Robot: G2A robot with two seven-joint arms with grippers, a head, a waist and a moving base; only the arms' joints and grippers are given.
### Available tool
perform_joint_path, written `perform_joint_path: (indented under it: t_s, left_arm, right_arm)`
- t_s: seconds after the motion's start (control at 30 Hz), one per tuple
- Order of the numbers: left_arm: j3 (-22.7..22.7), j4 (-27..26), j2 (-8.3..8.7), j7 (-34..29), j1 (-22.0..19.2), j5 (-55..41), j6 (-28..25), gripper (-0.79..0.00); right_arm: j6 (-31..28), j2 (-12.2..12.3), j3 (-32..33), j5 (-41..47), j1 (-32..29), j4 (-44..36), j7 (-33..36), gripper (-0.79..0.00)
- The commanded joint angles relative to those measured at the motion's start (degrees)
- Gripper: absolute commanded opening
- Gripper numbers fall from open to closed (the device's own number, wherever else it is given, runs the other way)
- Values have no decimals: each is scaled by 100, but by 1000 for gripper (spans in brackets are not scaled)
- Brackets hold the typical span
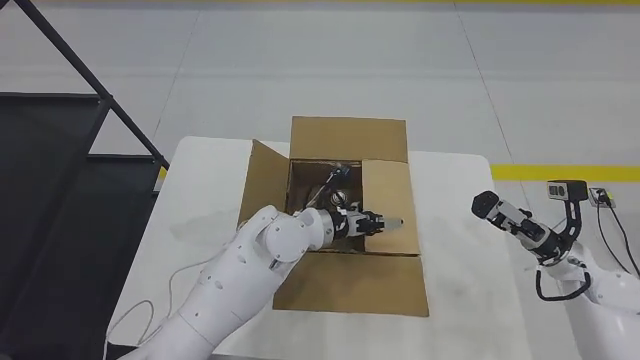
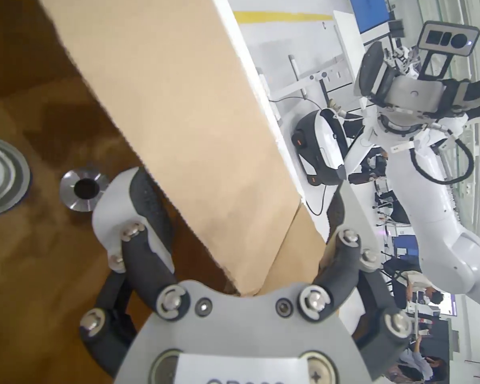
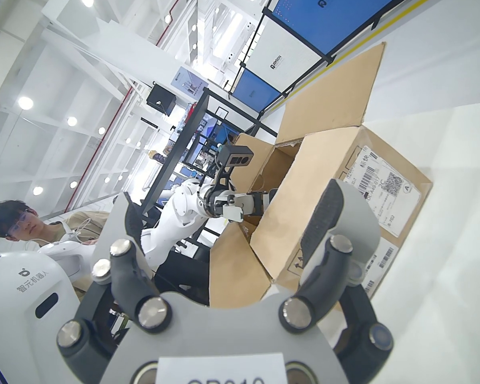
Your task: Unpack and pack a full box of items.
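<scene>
An open cardboard box [image 1: 350, 285] stands mid-table with its right flap folded in over the opening and the other flaps spread. My left gripper [image 1: 385, 224] is at the box's right flap [image 1: 388, 200]. In the left wrist view the left gripper [image 2: 232, 197] is open, one finger inside the box and the other outside, with the flap [image 2: 164, 81] between them. On the box floor lie a small metal cone-shaped piece [image 2: 84, 189] and a round metal disc [image 2: 0, 177]. My right gripper [image 1: 487, 205] hangs open off the table's right side, away from the box [image 3: 344, 169], with nothing between its fingers [image 3: 336, 209].
The box sits on a white table [image 1: 470, 280] with bare surface to its right and left. A black metal frame [image 1: 60, 160] stands beyond the table's left edge. A yellow floor line [image 1: 560, 172] runs behind the right side.
</scene>
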Motion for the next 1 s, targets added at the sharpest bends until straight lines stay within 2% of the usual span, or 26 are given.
perform_joint_path:
  t_s: [0.0, 0.23, 0.4, 0.7, 0.8, 0.97]
  left_arm:
    - [19, -1, -29, 83, -19, 17, -87, 0]
    - [-21, -235, -108, 425, -23, 13, -229, 0]
    - [138, -244, -253, 712, -147, -15, -301, 0]
    - [782, 237, -707, 1237, -553, 5, -839, 0]
    - [1001, 556, -881, 1458, -673, 110, -1012, 0]
    - [1353, 1182, -1221, 1370, -922, -7, -1111, 0]
  right_arm:
    - [6, 18, -22, 6, 17, 18, 7, 0]
    - [0, 76, -89, 138, 138, 101, 0, 0]
    - [-168, 118, 54, 386, 149, 289, -168, 0]
    - [-531, 264, 848, 871, -476, 328, -530, 0]
    - [-612, 306, 1104, 1048, -762, 278, -611, 0]
    - [-712, 354, 1414, 1261, -1188, 220, -712, 0]
